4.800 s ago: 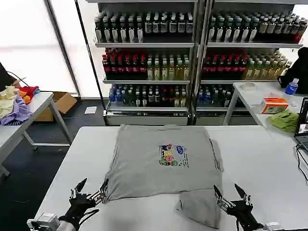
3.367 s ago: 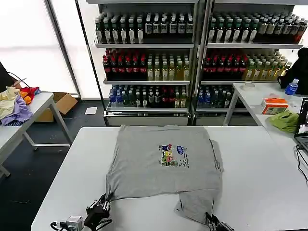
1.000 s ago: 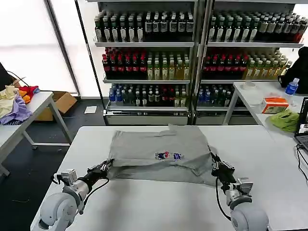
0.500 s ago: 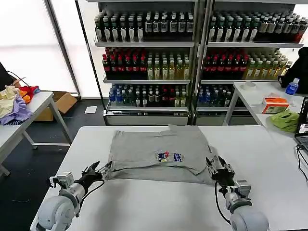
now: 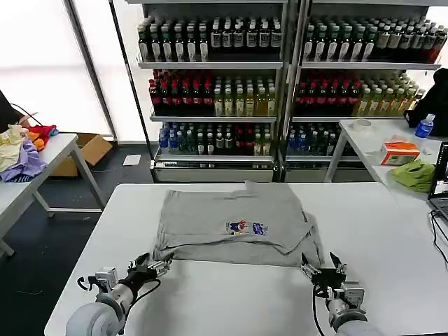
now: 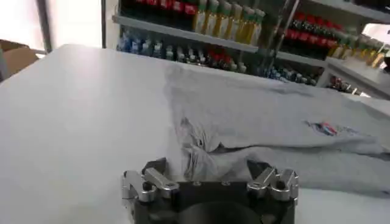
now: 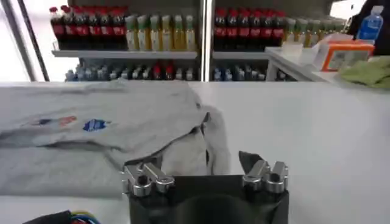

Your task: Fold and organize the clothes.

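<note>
Shirt (image 5: 234, 224), centre frame on the bench (image 5: 392, 231), long axis left–right. Left hand (image 5: 152, 265) and right hand (image 5: 322, 269), both spread and empty, flank its lower corners.

white table (image 5: 231, 301), shelves of bottled drinks (image 5: 217, 91) behind, colourful clothes pile (image 5: 21, 150) on left side table, green cloth (image 5: 413, 175), orange box (image 5: 399, 152), cardboard box (image 5: 87, 150)

White table (image 5: 392, 231): bare strip along the near edge, wide bare margins at the left and right edges. Folded grey shirt (image 5: 231, 224) covers the middle up to the far edge. Left gripper (image 5: 148, 267) and right gripper (image 5: 320, 268), both spread, sit just off the shirt's near corners.
</note>
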